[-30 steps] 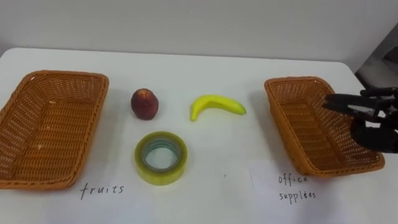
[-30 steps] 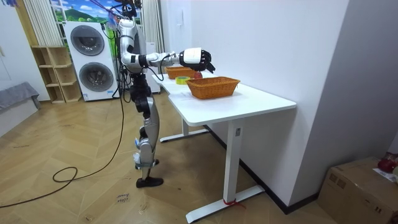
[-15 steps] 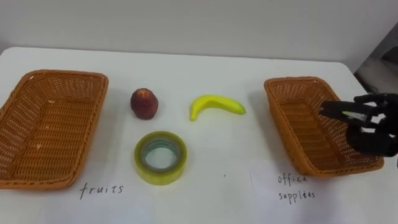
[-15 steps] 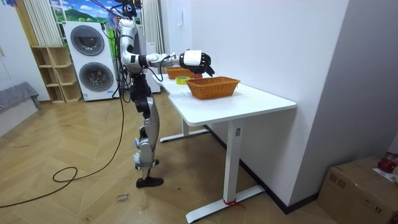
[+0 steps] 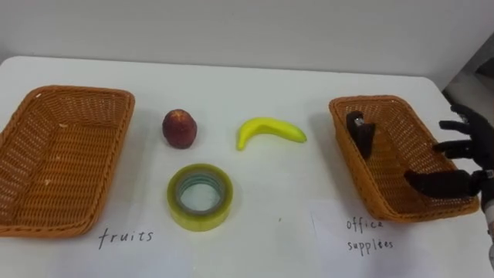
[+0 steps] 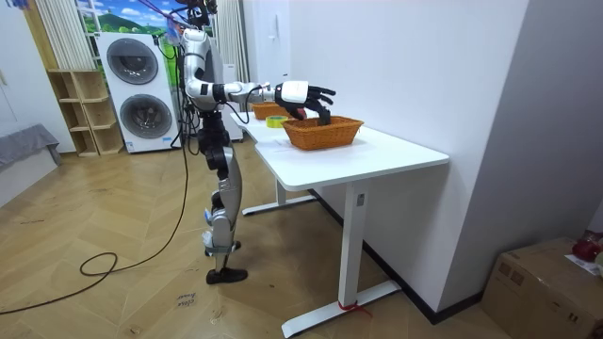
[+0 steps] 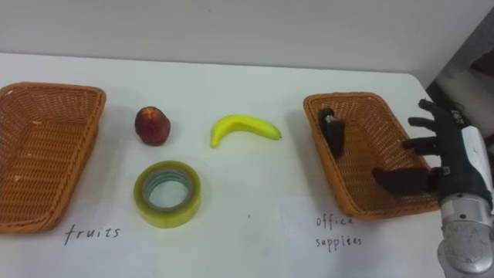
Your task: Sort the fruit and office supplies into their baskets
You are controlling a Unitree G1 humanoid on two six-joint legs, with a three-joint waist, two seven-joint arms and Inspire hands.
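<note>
Basket [image 7: 355, 96] at right: dark item [image 7: 333, 131] inside | right hand [image 7: 459, 166] above, fingers splayed open

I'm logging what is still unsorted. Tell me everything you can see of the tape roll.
The tape roll is a wide ring of glossy, translucent yellow-green tape on a paler core. It lies flat, hole up, on the white table, nearer the robot than the peach and banana, apart from both and outside the fruits basket and the office basket. Only the table touches it.
</note>
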